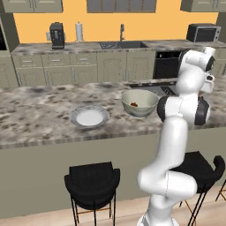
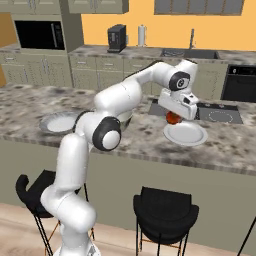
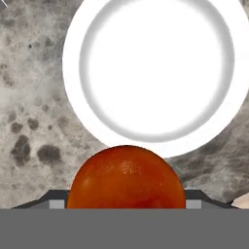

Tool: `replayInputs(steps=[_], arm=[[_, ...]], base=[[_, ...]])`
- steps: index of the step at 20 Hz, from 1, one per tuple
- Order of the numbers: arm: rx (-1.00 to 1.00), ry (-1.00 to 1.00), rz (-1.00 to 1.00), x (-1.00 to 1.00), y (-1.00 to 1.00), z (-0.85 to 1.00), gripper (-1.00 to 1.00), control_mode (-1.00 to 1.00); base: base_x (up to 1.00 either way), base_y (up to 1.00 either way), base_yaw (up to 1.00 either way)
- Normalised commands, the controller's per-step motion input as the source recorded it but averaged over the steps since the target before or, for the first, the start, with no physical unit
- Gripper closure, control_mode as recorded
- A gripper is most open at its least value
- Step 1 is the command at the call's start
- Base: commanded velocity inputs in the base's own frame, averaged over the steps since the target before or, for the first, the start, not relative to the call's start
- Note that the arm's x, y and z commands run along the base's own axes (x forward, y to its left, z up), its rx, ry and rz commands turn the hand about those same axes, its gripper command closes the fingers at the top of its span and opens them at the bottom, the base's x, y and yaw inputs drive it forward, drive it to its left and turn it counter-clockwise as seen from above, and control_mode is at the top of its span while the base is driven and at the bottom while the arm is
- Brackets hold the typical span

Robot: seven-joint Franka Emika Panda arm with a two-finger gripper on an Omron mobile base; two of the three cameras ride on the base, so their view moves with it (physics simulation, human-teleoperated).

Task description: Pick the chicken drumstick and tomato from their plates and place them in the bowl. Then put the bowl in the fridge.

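Tomato [image 3: 126, 177] held in the gripper [image 2: 174, 118], lifted above the near edge of an empty plate [image 2: 186, 134] on the marble counter [image 2: 227, 145]. Jaws closed on it. Bowl [image 1: 139, 103] sits further left on the counter with the drumstick [image 1: 133, 104] inside. Second plate [image 1: 89, 117] lies left of the bowl, bare. Two black stools [image 1: 92, 183] stand below the counter.

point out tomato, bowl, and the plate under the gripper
tomato [image 3: 126, 177], hand view, middle of its glossy front
bowl [image 1: 140, 103], left base view, inner wall just below the rim
plate [image 2: 186, 134], right base view, bare white centre
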Motion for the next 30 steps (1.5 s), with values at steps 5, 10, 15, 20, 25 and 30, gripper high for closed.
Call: replayInputs(steps=[5, 10, 15, 20, 25, 30], arm=[[-0.08, -0.08, 0.13, -0.24, 0.69, 0.24, 1.00, -1.00], [-0.10, -0.05, 0.09, -0.05, 0.77, 0.27, 1.00, -1.00], [-0.03, 0.00, 0.03, 0.04, 0.76, 0.22, 1.00, -1.00], [0.00, 0.00, 0.09, 0.06, 0.67, 0.03, 1.00, -1.00], [0.02, 0.00, 0.10, 0.31, 0.56, 0.00, 1.00, -1.00], [0.04, 0.00, 0.08, 0.43, 0.42, -0.02, 1.00, -1.00]], base=[[0.00, 0.00, 0.00], [0.00, 0.00, 0.00], [0.00, 0.00, 0.00], [0.00, 0.00, 0.00], [0.00, 0.00, 0.00], [0.00, 0.00, 0.00]])
